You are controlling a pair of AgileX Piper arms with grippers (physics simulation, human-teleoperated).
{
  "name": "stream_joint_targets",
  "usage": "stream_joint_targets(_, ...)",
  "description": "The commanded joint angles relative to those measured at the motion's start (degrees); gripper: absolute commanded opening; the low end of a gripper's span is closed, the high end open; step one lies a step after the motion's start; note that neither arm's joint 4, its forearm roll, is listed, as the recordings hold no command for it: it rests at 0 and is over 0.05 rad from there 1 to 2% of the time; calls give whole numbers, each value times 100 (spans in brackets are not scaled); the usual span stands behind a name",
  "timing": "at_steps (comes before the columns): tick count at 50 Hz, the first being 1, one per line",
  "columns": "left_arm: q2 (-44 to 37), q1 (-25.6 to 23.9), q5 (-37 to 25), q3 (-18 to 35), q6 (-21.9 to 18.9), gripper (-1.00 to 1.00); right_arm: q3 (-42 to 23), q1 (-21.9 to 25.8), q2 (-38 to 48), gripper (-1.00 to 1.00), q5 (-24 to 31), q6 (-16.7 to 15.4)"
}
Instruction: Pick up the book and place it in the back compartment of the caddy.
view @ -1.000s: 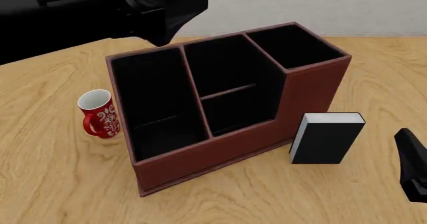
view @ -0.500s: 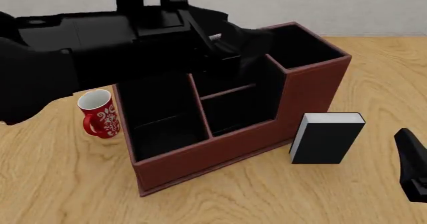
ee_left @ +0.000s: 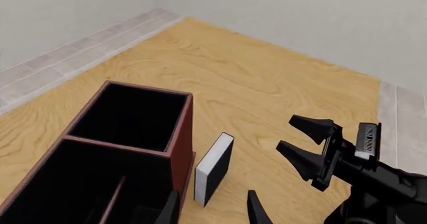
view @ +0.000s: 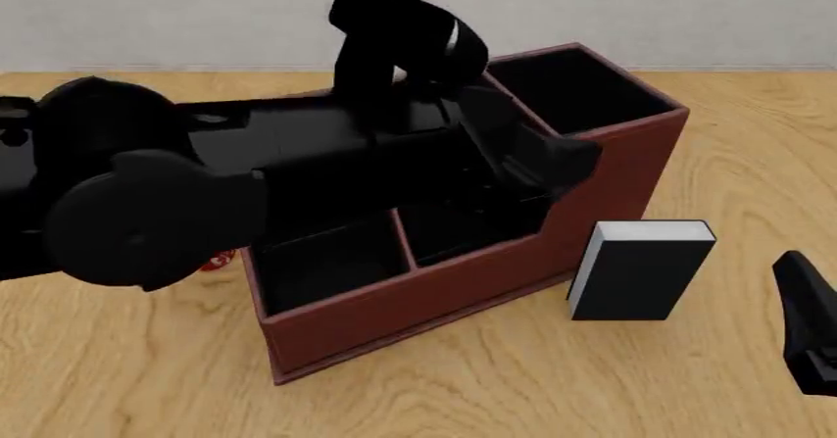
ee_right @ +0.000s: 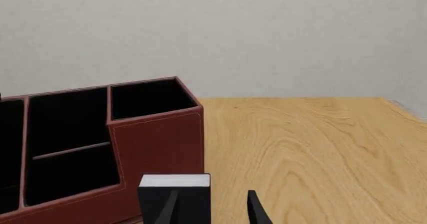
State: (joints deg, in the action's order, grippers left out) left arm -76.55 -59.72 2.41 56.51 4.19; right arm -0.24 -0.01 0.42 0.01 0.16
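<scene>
The black book [view: 641, 271] with white page edges stands upright on the table, just right of the reddish-brown caddy [view: 432, 301]. It also shows in the wrist views, book [ee_left: 215, 168], book [ee_right: 175, 194]. My left gripper [view: 569, 159] hovers open over the caddy's stepped wall, up and left of the book, holding nothing; left gripper [ee_left: 212, 211]. Further right, near the front edge, my right gripper [view: 805, 311] is open and empty, with the book just ahead of its tips; right gripper [ee_right: 210, 211]. The back compartment [ee_right: 67, 119] lies behind the thin crossbar; the left arm hides it in the front view.
A red-and-white mug [view: 222, 259] left of the caddy is almost wholly hidden by the left arm. The caddy's tall squarish cell [ee_left: 127, 116] stands at its far right corner. Bare wood tabletop [ee_right: 313, 149] stretches right of the book.
The left arm has swung right and down across the caddy, now covering the mug and the middle cells. The book and the right gripper have not moved.
</scene>
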Motion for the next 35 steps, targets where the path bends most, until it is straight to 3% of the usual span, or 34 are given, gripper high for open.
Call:
stream_joint_targets(1, -295, 35, 152, 73, -88, 100, 1, 1, 3, 100, -4, 0)
stream_joint_targets(35, -1181, -1, 850, 160, 276, 100, -3, 1, -1, 100, 4, 1)
